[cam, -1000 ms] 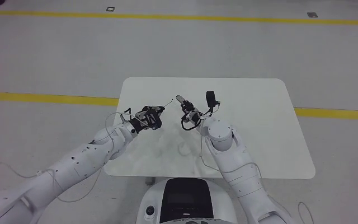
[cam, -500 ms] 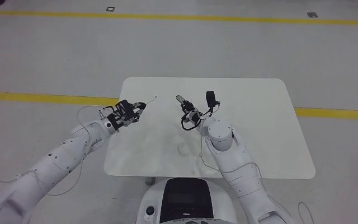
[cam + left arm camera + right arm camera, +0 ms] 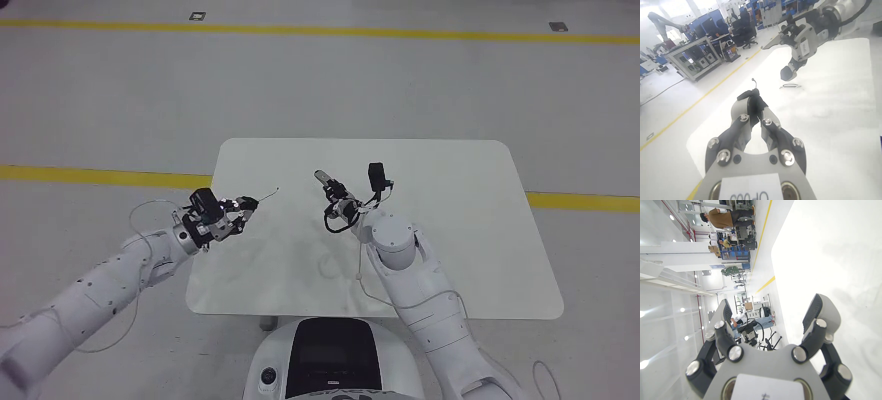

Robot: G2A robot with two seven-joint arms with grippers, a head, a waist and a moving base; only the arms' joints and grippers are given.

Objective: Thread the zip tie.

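Left wrist view has the left gripper (image 3: 755,98) with its dark pads pressed together on the zip tie (image 3: 754,83). Some of the tie is hidden between the pads, so its full length cannot be made out, but its far end can be made out from the top view. The exposed part is a thin dark strand rising from the fingertips, slightly curved, and ending in a small bent tip. Whether that tip is the head or the tail is too small to tell.

From the top view, the left gripper (image 3: 243,207) sits over the table's (image 3: 450,220) left edge, and the zip tie (image 3: 265,194) shows as a fine line slanting away from it toward the right gripper (image 3: 328,200), well apart from it.

The right gripper (image 3: 771,300) has its two ribbed fingers spread wide with nothing between them. It hangs above the white table near the middle. In the left wrist view it (image 3: 779,59) appears farther off, jaws apart. Under its lower finger a thin dark looped strand (image 3: 790,86) lies flat on the tabletop. What that strand is cannot be told.
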